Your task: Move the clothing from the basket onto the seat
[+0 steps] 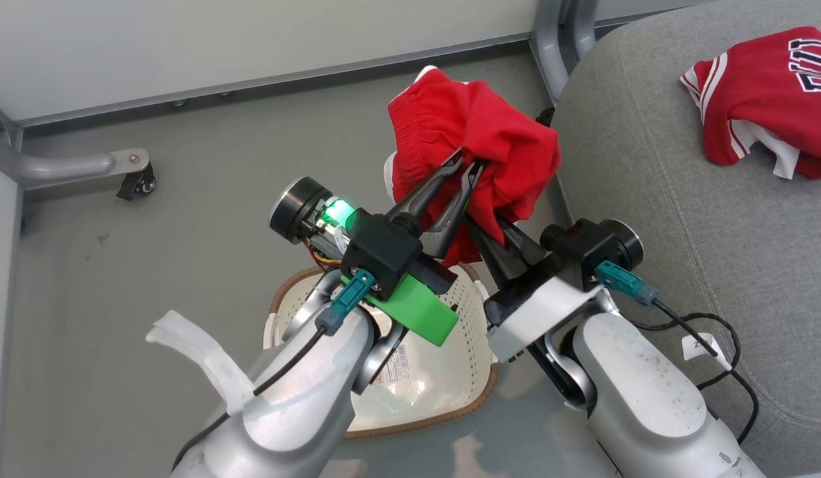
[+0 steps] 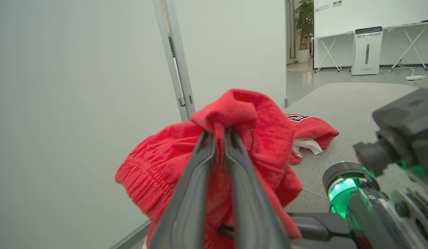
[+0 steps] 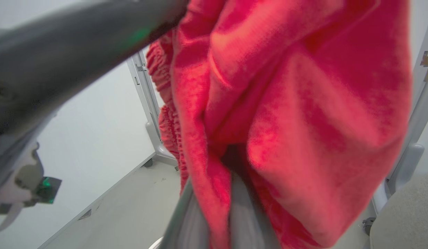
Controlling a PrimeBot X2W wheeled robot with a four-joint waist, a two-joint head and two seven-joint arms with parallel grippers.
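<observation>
As I judge it, the step in hand is carrying the shorts [image 1: 476, 133] across to the seat [image 1: 649, 199]. The left tool [image 1: 468, 166] is starting to open on a raised fold of the red cloth. The right tool [image 1: 500, 239] is clenched on the cloth, lower down and just beside the left, with its tips buried under the bundle. To do this well, the left tool should let go and the right tool alone should carry the cloth toward its own side, so the cloth is not stretched between them. The hanging hem needs enough height to pass the cushion's rounded edge without dragging. The right tool's release should come only once the bundle rests on the grey fabric.

The shorts drape around both tools, with the elastic waist falling on the left tool's outer side. Directly beneath the tools stands the basket [image 1: 473, 332], its pale floor and label showing. The seat lies just beyond the right tool's outer side. The jersey [image 1: 762, 99] rests on it, well apart from both tools.
</observation>
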